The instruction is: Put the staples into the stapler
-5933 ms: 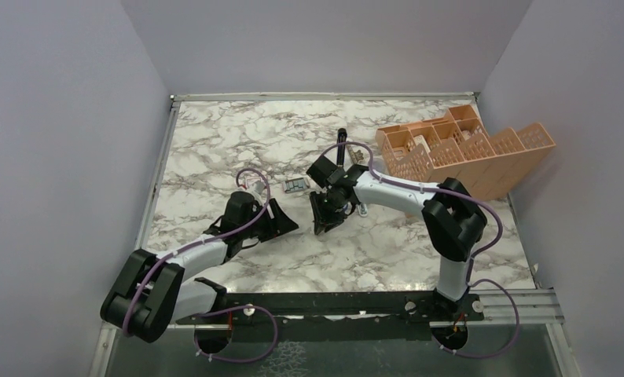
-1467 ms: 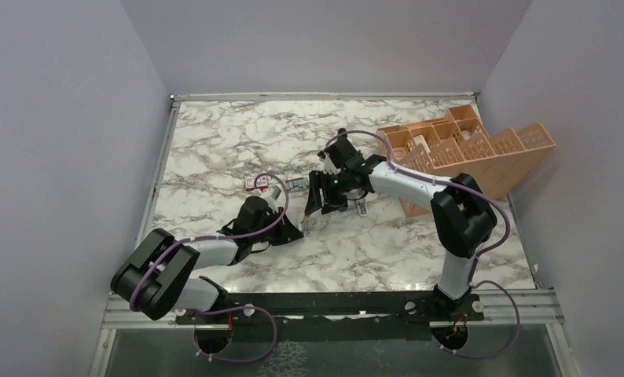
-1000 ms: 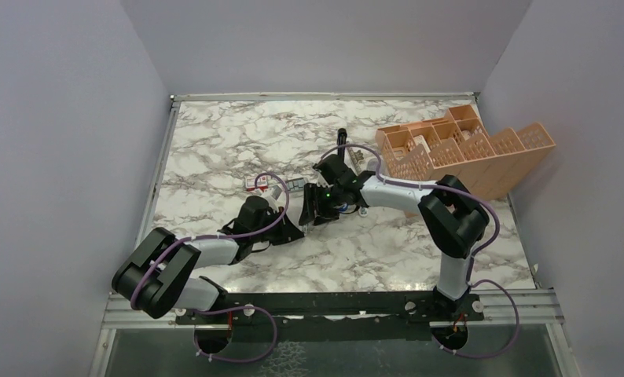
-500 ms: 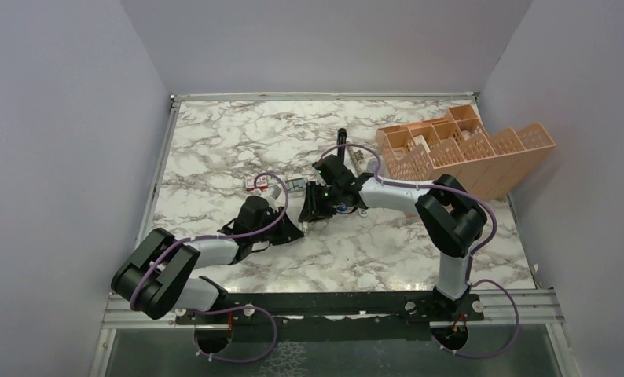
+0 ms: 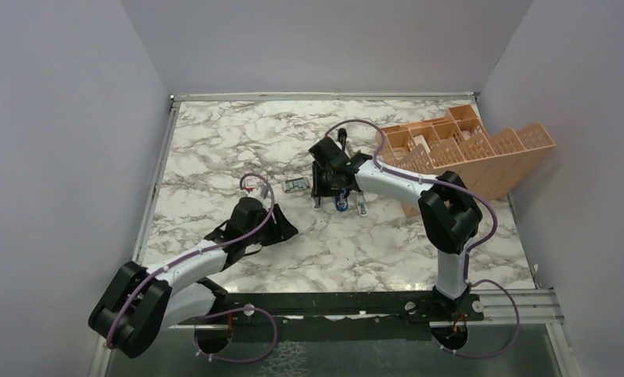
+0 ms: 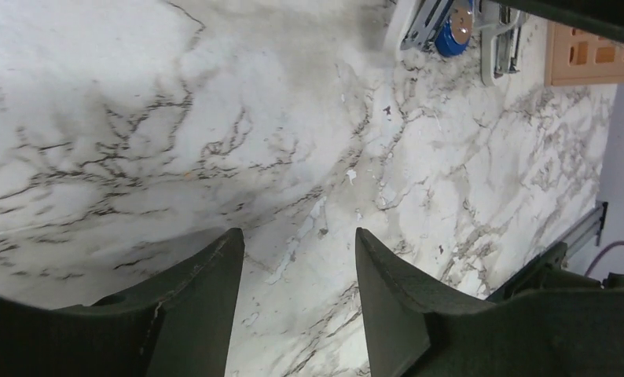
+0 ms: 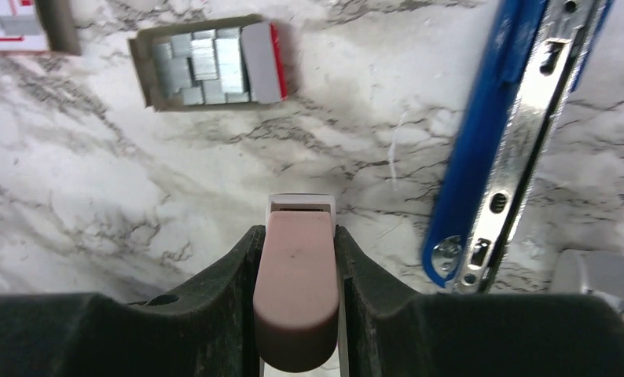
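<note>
Right gripper (image 7: 295, 236) clamps a tan-ended stapler (image 7: 295, 314), left gripper (image 6: 297, 243) gapes empty; staples (image 7: 203, 67), upper left, seem light and brittle, best pinched by their sides.

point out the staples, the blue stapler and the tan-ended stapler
staples (image 7: 203, 71): right wrist view, middle of the grey strips
blue stapler (image 7: 486, 133): right wrist view, blue body
tan-ended stapler (image 7: 295, 290): right wrist view, its tan face

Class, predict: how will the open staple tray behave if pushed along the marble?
The staple tray looks small and shallow, so it is probably light and slides easily. Its staples sit loose and uncovered; a jolt or tilt would likely spill them.
</note>
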You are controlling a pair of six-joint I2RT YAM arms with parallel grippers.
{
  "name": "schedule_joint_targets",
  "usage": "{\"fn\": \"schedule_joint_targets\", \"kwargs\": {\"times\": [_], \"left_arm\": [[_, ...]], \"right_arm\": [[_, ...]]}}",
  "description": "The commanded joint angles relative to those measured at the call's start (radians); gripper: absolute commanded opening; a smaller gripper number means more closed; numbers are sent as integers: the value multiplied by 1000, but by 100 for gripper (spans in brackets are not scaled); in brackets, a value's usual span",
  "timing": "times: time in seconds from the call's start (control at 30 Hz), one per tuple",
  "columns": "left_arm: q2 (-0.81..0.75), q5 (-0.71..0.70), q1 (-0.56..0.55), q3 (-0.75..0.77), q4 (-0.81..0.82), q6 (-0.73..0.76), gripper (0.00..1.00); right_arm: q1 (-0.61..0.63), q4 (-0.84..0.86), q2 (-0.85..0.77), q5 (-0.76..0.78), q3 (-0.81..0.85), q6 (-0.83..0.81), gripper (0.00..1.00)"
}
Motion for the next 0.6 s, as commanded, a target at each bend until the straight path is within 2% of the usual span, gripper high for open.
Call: {"fn": "schedule_joint_targets", "kwargs": {"times": [0.0, 0.17, 0.57], "left_arm": [[-82, -140, 3, 49, -170, 17, 57], [-127, -199, 5, 67, -251, 12, 62], [-126, -236, 11, 92, -290, 21, 69]], "right_arm": [[-7, -131, 61, 139, 84, -45, 29], [-13, -186, 113, 167, 167, -75, 31], [-21, -205, 186, 177, 225, -90, 33]]}}
